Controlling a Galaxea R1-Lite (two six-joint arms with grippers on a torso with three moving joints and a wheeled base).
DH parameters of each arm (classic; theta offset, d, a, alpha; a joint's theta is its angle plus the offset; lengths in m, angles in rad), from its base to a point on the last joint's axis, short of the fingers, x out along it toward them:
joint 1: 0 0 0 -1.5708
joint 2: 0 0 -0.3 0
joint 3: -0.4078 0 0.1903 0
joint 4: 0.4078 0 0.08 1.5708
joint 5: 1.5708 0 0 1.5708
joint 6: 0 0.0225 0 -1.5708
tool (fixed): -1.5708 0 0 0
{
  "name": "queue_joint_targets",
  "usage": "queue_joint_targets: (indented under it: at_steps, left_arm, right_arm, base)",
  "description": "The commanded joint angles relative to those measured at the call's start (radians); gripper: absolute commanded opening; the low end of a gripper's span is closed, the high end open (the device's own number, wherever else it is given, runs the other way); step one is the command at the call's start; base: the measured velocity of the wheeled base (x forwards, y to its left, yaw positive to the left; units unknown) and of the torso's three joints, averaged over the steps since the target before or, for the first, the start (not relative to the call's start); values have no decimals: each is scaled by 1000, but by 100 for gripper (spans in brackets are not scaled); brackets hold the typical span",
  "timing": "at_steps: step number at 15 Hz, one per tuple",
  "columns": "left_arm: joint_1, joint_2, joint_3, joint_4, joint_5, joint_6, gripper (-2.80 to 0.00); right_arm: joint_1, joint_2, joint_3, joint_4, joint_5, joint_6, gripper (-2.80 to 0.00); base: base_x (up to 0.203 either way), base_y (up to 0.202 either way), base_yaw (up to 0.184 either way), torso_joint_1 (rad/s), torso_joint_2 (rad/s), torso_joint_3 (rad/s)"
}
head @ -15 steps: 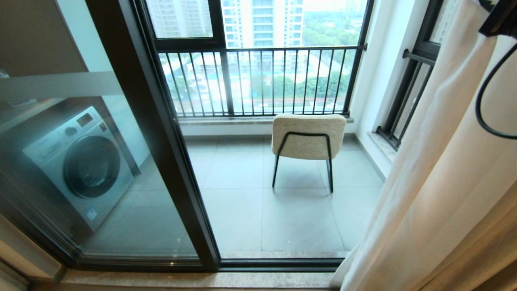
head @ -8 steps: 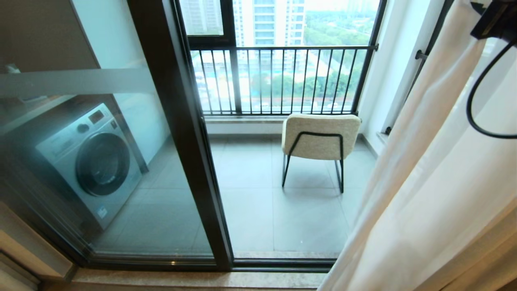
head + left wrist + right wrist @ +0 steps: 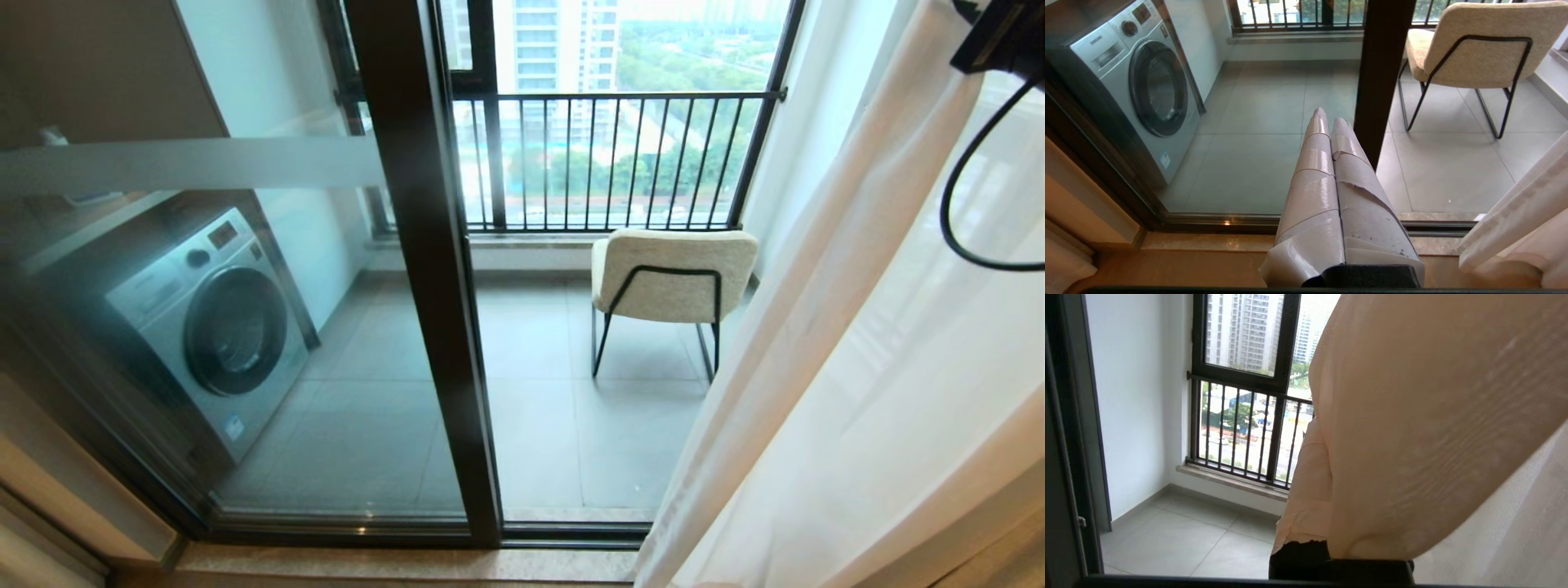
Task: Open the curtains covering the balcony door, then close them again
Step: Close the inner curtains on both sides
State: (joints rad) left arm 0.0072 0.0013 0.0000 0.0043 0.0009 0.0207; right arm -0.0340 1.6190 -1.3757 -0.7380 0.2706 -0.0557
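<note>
A: Nearest first. Left claw (image 3: 1327, 122)?

B: Held low on the room side of the balcony door (image 3: 424, 269), taped fingers pressed together, nothing in them. Idle, I'd say.

A: Right claw?

B: Up high, well right of the door's dark middle post. In the right wrist view one taped finger (image 3: 1306, 486) shows and the curtains (image 3: 1433, 428) drape right over the rest. Jaws read as pressed together. Looks like a fold is pinched, but the fabric hides the contact, so I can't confirm a hold. Head view only catches the black wrist housing (image 3: 1000, 37) and a looping cable (image 3: 951, 212) at the top corner.

A: Where are the curtains relative to the door?

B: Bunched to the right of the post, hanging in long folds from above the frame down to the sill (image 3: 392, 563). Sheer, you see light through them. The left glass pane with the frosted band is fully uncovered.

A: Why that way?

B: My guess: the arm is up high because a pull near the rail drags the whole panel rather than just swinging the hem. Which half of the task this is, I can't judge.

A: Beyond the glass?

B: Washing machine (image 3: 204, 318) left of the post, chair (image 3: 673, 273) right of it, railing (image 3: 620, 159) farthest.
</note>
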Motion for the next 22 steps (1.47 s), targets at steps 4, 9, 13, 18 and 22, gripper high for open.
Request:
queue_joint_targets:
  at_steps: [4, 9, 13, 18, 22]
  left_arm:
    - [0, 0, 0, 0, 1, 1, -280]
    - [0, 0, 0, 0, 1, 1, -280]
    - [0, 0, 0, 0, 1, 1, -280]
    - [0, 0, 0, 0, 1, 1, -280]
    - [0, 0, 0, 0, 1, 1, -280]
  right_arm:
    - [0, 19, -26, -18, 2, -1, -280]
    - [15, 27, -31, -20, -1, 1, -280]
    - [28, 28, -32, -20, -14, 2, -280]
    - [28, 27, -34, -20, -14, 4, -280]
    - [31, 27, -36, -20, -14, 4, -280]
  base:
    - [0, 185, 2, 3, 2, 2]
    - [0, 183, 3, 4, 3, 4]
    - [0, 185, 1, 1, 3, 2]
    - [0, 185, 1, 3, 2, 2]
    - [0, 184, 1, 3, 1, 1]
